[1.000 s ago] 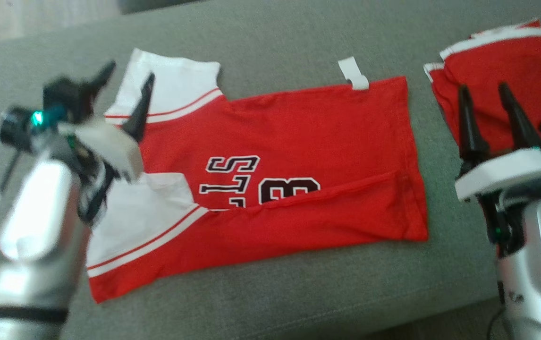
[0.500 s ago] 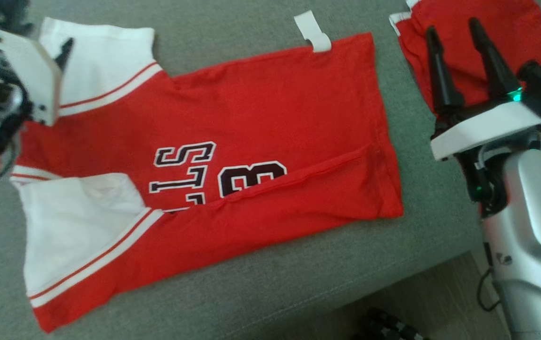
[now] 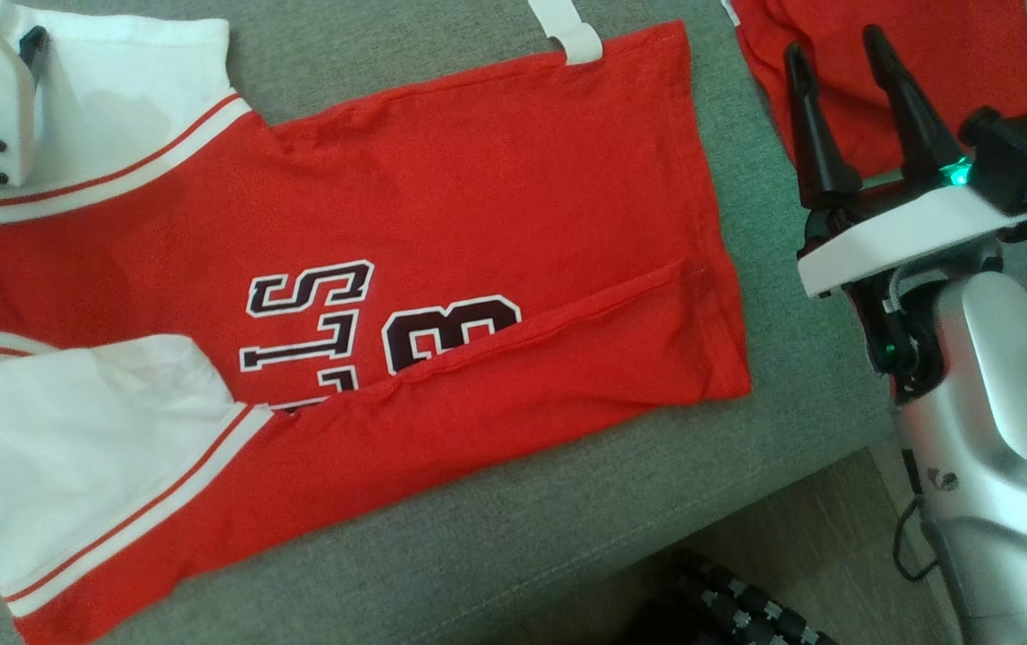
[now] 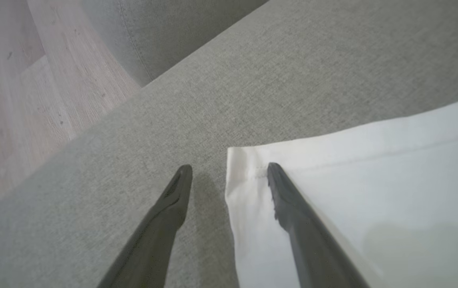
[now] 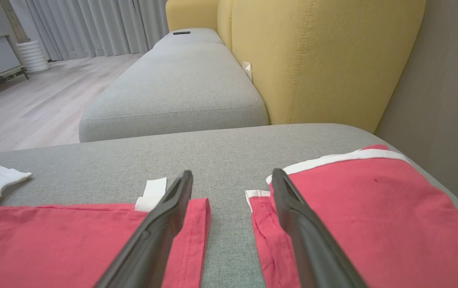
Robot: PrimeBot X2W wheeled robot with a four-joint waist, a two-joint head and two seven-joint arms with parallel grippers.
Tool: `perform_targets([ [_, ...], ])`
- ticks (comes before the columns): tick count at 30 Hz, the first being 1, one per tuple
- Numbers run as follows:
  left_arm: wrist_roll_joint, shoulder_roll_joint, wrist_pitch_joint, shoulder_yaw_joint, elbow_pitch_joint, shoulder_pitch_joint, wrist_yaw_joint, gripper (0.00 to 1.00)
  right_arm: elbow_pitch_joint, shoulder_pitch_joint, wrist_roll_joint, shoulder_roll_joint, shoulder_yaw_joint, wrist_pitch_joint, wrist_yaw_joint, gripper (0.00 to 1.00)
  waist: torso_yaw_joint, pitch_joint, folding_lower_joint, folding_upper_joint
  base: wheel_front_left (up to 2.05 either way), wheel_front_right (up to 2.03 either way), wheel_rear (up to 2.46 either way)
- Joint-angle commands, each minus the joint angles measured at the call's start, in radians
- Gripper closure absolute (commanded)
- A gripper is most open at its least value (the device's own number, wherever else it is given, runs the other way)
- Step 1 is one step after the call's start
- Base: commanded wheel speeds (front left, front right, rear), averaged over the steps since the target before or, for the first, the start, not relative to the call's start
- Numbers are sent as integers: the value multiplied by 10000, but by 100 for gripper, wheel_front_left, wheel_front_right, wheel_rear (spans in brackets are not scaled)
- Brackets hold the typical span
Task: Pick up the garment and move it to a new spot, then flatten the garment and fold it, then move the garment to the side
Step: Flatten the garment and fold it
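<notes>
The garment (image 3: 478, 197) is a red shirt with white sleeves and dark lettering, lying spread on the grey sofa cushion (image 3: 567, 537), its lower edge folded up over the print. My left gripper (image 4: 229, 168) hovers open at the far sleeve (image 4: 373, 180): one finger stands over the sleeve's corner, the other over bare cushion. My right gripper (image 3: 834, 43) is open and holds nothing. It hangs over the gap between the garment's hem (image 5: 53, 240) and a second red piece (image 5: 373, 208).
The second red folded piece (image 3: 970, 54) lies at the cushion's far right. A white tag (image 3: 567, 27) sticks out at the garment's far edge. A yellow backrest (image 5: 313, 60) and another grey cushion (image 5: 173, 88) stand beyond. Wooden floor (image 3: 836, 537) lies past the near edge.
The head camera has swung, so the whole picture slid left and up and the floor came into view. The garment lies as before. Both grippers stay open.
</notes>
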Motion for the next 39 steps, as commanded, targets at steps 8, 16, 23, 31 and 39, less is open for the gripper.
perform_targets([
  [8,-1527,358,576,-653,-628,-296,12,100,22,-378,59,-336,-120,-113,-9,0,270,12,0,0,0,0,0],
  [16,-1696,36,-1175,-893,-753,-286,12,100,307,-499,116,-703,-320,48,-9,0,954,-553,0,0,0,0,0],
  [23,-1467,-444,-2880,-1057,-1163,-3,27,100,750,-589,677,-1377,-171,590,-9,0,1998,-1181,0,0,0,0,0],
  [31,-1256,-640,-3497,-1363,-2542,561,215,100,2178,-914,1368,-2439,410,1494,-9,0,3108,-1282,0,0,0,0,0],
  [39,-1224,-505,-3311,-1556,-4459,1137,667,100,3935,-1546,1536,-3299,1406,1879,-9,0,3908,-994,0,0,0,0,0],
])
